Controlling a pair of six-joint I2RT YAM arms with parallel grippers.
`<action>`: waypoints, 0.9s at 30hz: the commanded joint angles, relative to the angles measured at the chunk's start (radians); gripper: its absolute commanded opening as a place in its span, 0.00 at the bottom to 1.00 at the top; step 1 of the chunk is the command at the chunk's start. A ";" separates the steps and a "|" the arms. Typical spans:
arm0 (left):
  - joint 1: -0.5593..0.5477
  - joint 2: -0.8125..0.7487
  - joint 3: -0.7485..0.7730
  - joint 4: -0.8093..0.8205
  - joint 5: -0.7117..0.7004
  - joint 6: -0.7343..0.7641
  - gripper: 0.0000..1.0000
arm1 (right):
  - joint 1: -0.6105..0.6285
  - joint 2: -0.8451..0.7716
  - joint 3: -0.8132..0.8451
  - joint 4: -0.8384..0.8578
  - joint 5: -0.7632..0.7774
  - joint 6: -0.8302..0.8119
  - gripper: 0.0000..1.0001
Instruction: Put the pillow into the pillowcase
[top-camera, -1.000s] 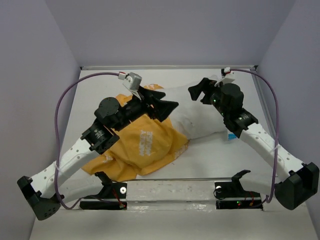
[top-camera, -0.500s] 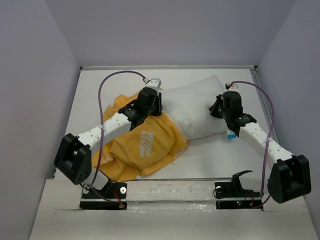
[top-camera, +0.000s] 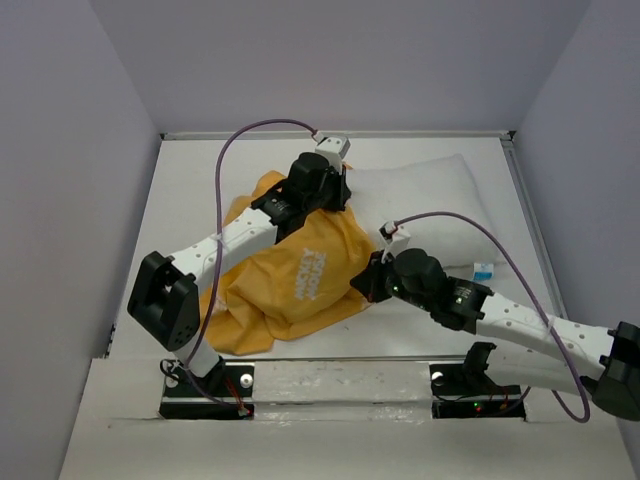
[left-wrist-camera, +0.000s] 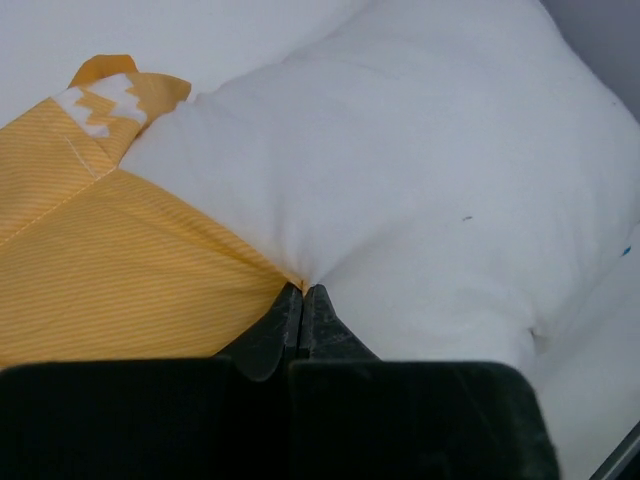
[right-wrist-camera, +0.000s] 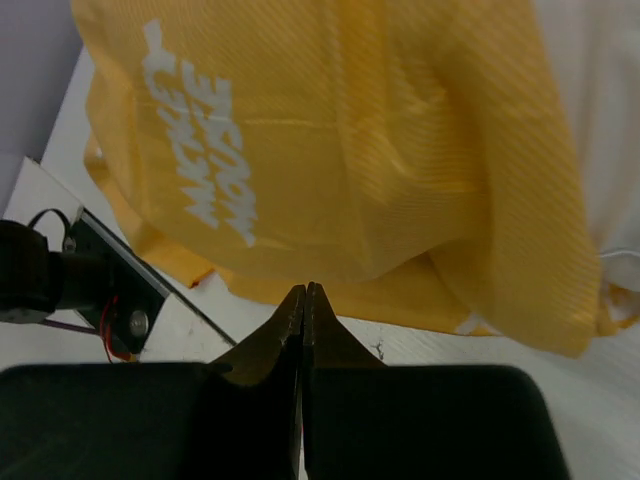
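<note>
the pillow (top-camera: 430, 205) lies on the table (top-camera: 200, 180) toward the far right, plump and white, its long side running from left to right. its small blue-and-white tag (top-camera: 483, 270) sticks out at the near right corner. the pillowcase (top-camera: 290, 285) spreads out from the pillow's left end toward the near left, orange-yellow and rumpled, and its fabric covers that end of the pillow. the rest of the pillow lies bare. i cannot tell how deep the pillow sits inside.

my left gripper (left-wrist-camera: 303, 292) is at the far left part of the pillow, right where the pillowcase hem crosses the white fabric. its jaws are pressed together. the orange hem draws to a point at the tips and the pillow puckers there, so i take it as pinched on the pillowcase edge.

my right gripper (right-wrist-camera: 304, 290) is at the near side of the pillow's covered end, well above the table. its jaws are closed too, tips just at the near edge of the pillowcase. i cannot tell whether any fabric is caught between them. from that wrist, white lettering (right-wrist-camera: 200, 160) shows on the orange cloth, left of the pillow.
</note>
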 joint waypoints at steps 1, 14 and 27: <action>-0.020 -0.056 0.032 0.086 0.066 0.060 0.00 | 0.074 0.008 0.128 -0.113 0.140 -0.037 0.00; 0.010 -0.113 -0.033 0.083 0.032 0.038 0.67 | -0.495 0.140 0.296 -0.235 0.106 -0.322 0.91; 0.010 -0.047 0.030 -0.014 -0.101 0.074 0.32 | -0.479 0.128 0.103 -0.051 -0.126 -0.184 0.00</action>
